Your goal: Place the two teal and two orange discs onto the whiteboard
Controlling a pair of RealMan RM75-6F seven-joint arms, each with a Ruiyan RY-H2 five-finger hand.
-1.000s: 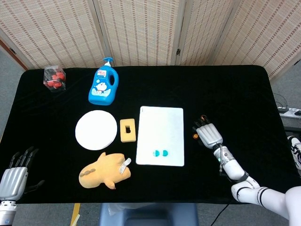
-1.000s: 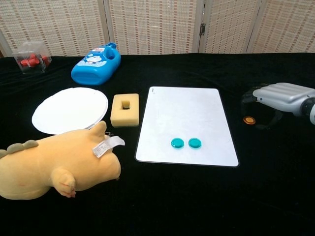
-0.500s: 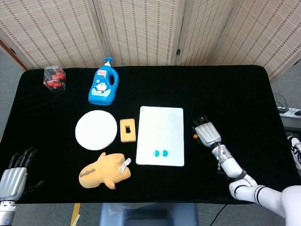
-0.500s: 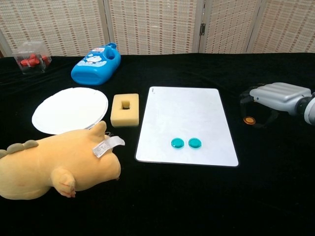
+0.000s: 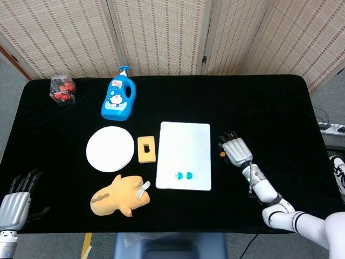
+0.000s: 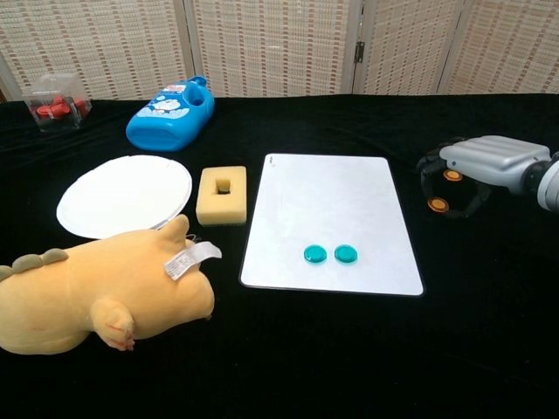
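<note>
Two teal discs (image 6: 330,254) already lie side by side near the whiteboard's (image 6: 327,196) near edge. Both orange discs (image 6: 438,205) remain right of it, under the right hand (image 6: 476,166), whose curled fingers seem to pinch one; the left hand (image 5: 15,202) idles, fingers apart.

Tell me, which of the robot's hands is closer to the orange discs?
The right hand. It hovers directly over the two orange discs, just right of the whiteboard. The left hand is far away at the table's near left corner.
</note>
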